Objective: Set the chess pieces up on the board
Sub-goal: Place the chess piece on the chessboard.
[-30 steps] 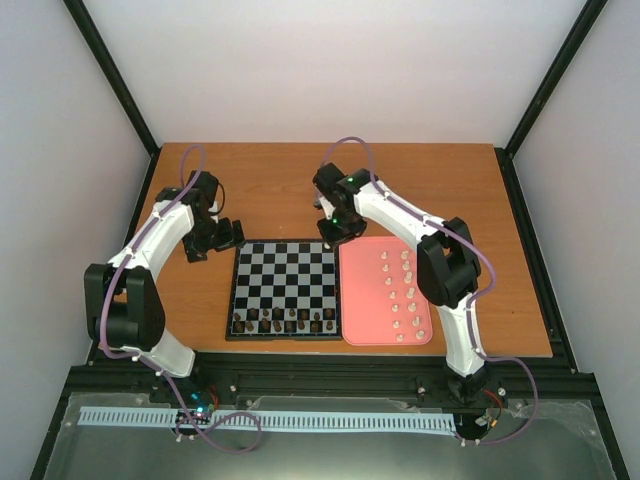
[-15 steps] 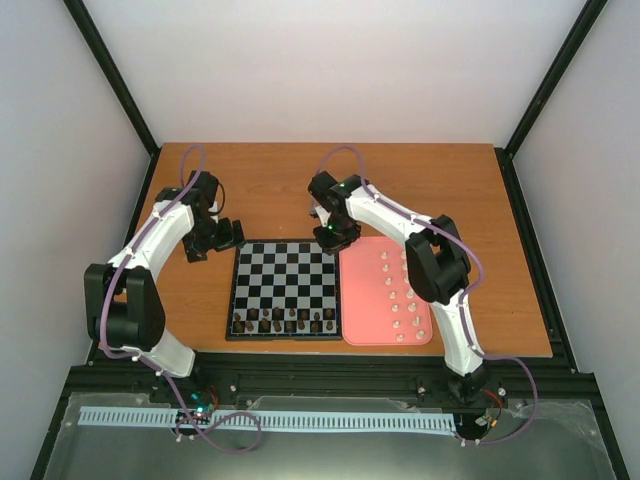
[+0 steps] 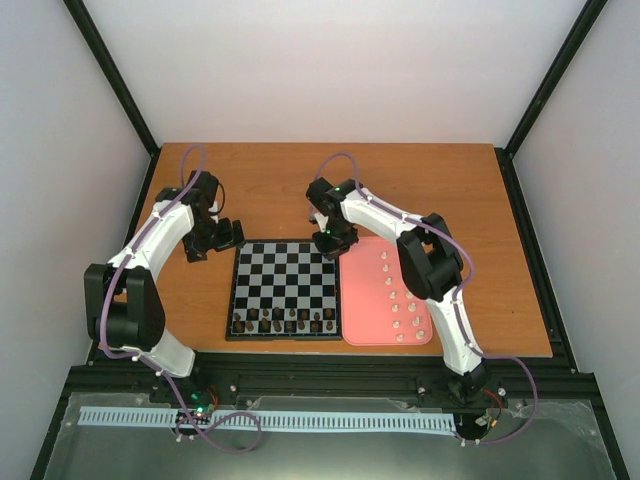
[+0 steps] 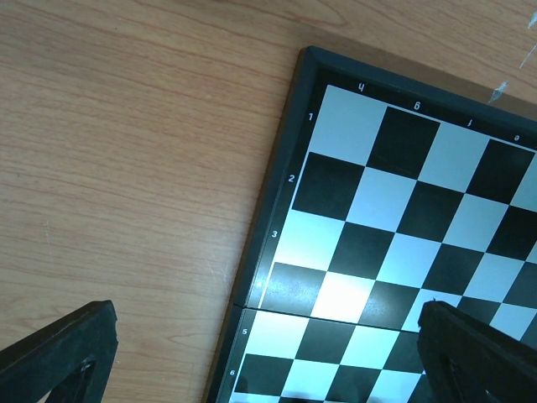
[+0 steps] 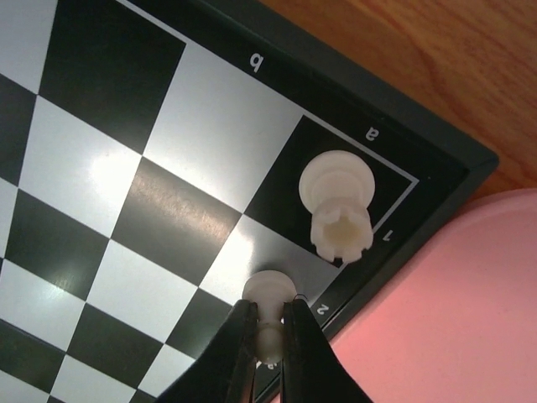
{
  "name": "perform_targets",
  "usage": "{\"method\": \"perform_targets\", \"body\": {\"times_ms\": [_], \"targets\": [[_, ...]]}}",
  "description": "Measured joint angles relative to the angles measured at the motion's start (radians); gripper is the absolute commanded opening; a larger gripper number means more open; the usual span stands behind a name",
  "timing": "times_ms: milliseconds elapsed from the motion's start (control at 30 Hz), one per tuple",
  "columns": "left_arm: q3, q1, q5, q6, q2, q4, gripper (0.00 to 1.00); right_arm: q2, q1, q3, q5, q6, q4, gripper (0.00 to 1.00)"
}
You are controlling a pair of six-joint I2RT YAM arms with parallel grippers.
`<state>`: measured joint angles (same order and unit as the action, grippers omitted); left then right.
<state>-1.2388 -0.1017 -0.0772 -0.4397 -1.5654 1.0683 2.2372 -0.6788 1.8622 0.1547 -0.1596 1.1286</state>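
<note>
The board (image 3: 285,275) lies between the arms; its far right corner fills the right wrist view. A cream rook (image 5: 337,201) stands upright on the corner square of the board (image 5: 126,168). My right gripper (image 5: 268,317) is shut on a cream pawn (image 5: 270,290), whose base sits on or just above the pale square beside the rook. Several more cream chess pieces (image 3: 400,295) stand on the pink tray (image 3: 362,300). My left gripper (image 4: 268,369) hangs open over the board's far left corner (image 4: 394,210), with nothing between its fingers (image 4: 63,353).
Dark brown pieces (image 3: 285,322) line the board's near row. The pink tray (image 5: 470,319) butts against the board's right edge. Bare wooden table (image 3: 430,180) lies beyond the board and tray, with black frame posts at its corners.
My right gripper has come down and slightly nearer at the board's far right corner, with the pawn in it. The left arm has not moved.
</note>
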Motion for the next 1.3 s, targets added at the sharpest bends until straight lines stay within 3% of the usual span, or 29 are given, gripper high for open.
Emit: {"method": "perform_targets", "body": {"times_ms": [767,1300], "targets": [[0.000,0.000,0.002,0.001,0.000,0.000,1.00,0.025,0.000,0.031,0.000,0.002,0.005,0.12],[0.000,0.000,0.002,0.001,-0.001,-0.003,1.00,0.021,-0.005,0.031,0.009,0.009,0.017,0.28]]}}
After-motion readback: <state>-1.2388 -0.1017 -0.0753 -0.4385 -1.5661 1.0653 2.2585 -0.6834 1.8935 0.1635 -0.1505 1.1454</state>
